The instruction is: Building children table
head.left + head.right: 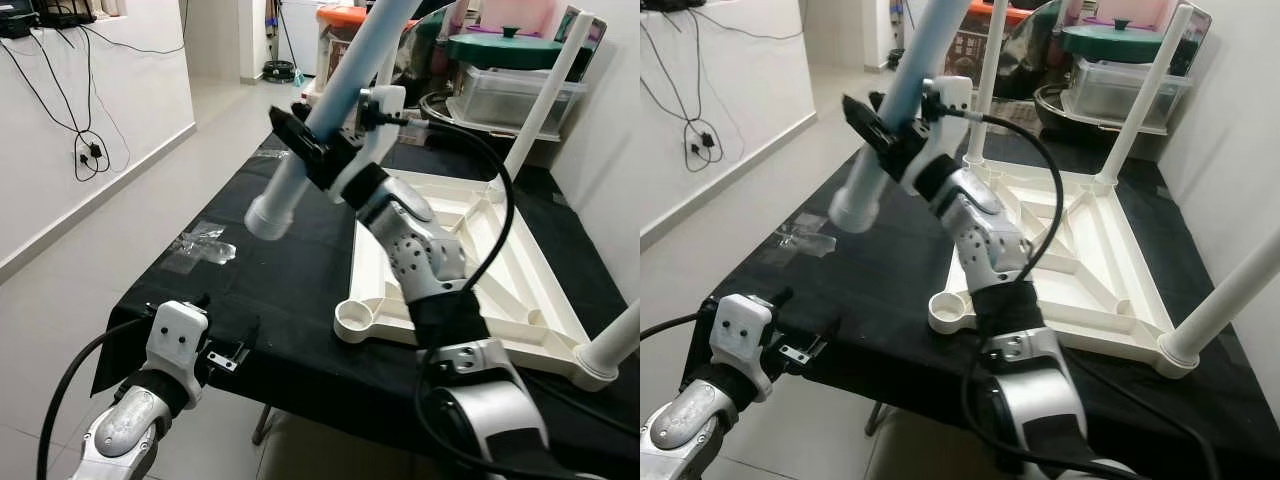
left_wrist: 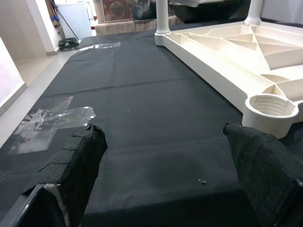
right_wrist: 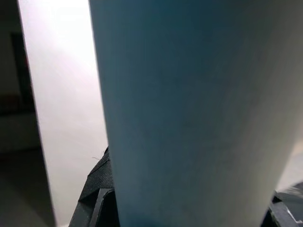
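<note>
A home: tiled floor (image 1: 60,330), stacked storage tubs (image 1: 510,95), wall socket (image 1: 88,152).

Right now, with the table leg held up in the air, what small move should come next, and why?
Probably swing the right gripper so the light blue table leg has its threaded end over the empty corner socket of the upturned white tabletop. That end now hangs above the black cloth, to the robot's left of the socket, while the other three corners already carry legs.

A cream tabletop (image 1: 520,260) lies upside down at the worktop's right side, white legs standing in three corner sockets, the near-left socket (image 1: 357,318) empty. A pale blue leg (image 1: 330,110) slants above the worktop.
</note>
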